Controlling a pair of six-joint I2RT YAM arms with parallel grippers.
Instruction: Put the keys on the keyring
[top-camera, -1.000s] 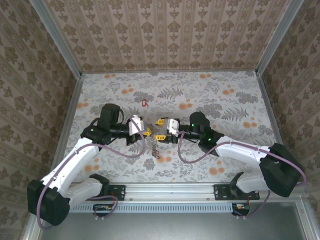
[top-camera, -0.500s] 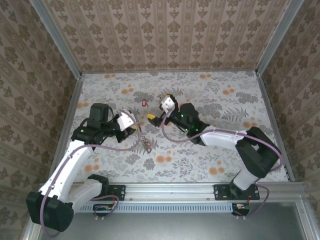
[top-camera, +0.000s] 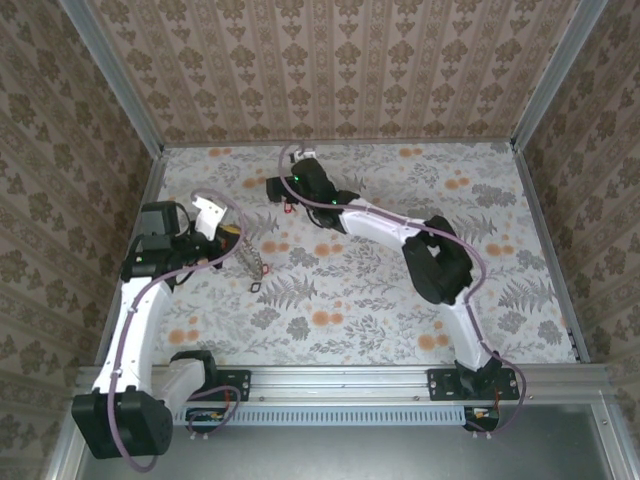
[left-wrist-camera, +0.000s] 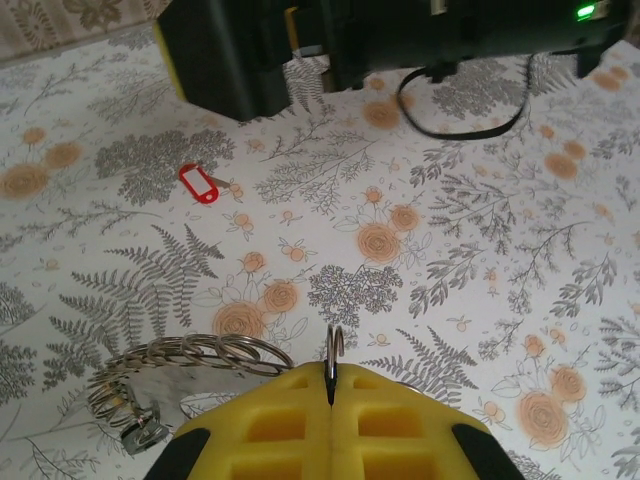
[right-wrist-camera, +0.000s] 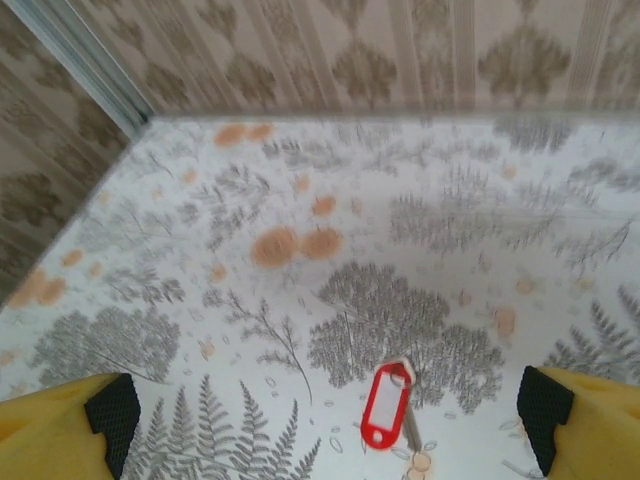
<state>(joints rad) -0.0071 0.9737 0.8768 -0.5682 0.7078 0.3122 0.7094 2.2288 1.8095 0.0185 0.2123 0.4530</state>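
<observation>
The little red-headed key (right-wrist-camera: 385, 405) with the thin metal shaft is lying flat on the floral-print table (right-wrist-camera: 300, 200), over toward the far side. It sits below and beyond the yellow fingers (right-wrist-camera: 50, 435) of the right gripper (right-wrist-camera: 325, 425), which are spread wide and not touching it. The thin metal keyring (left-wrist-camera: 333, 350) is well apart from the key, held up off the table and pinched edge-on in the left gripper (left-wrist-camera: 330, 385), whose yellow pads are pressed tight together on it. A chain of small metal rings (left-wrist-camera: 180, 352) curls off to one side of it.
</observation>
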